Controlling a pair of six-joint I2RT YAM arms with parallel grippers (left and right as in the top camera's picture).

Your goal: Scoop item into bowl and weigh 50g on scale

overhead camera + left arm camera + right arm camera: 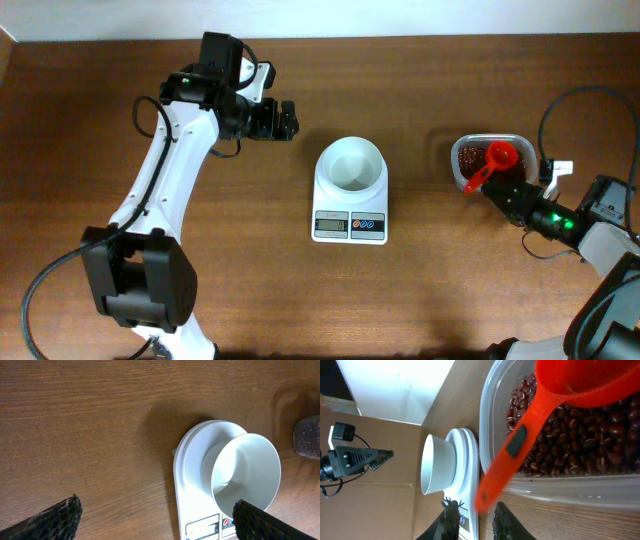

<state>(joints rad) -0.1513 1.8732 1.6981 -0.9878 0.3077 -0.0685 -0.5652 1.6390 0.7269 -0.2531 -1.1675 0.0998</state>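
Note:
The white bowl [350, 163] stands empty on the white scale [349, 226] at the table's middle; both also show in the left wrist view, the bowl [245, 472] on the scale [192, 460]. The reddish-brown beans [468, 157] fill a clear plastic container [522, 141] to the right. My right gripper [497, 192] is closing on the handle of a red scoop [500, 155], whose cup sits over the beans [590, 440]. The cup holds no beans. My left gripper [288, 120] is open and empty, above bare table to the left of the scale.
In the right wrist view the bowl [437, 465] and scale [467, 460] lie beyond the container wall [490, 420], with my left arm [350, 455] farther off. The table's back edge meets a white wall. Cables run by the right arm.

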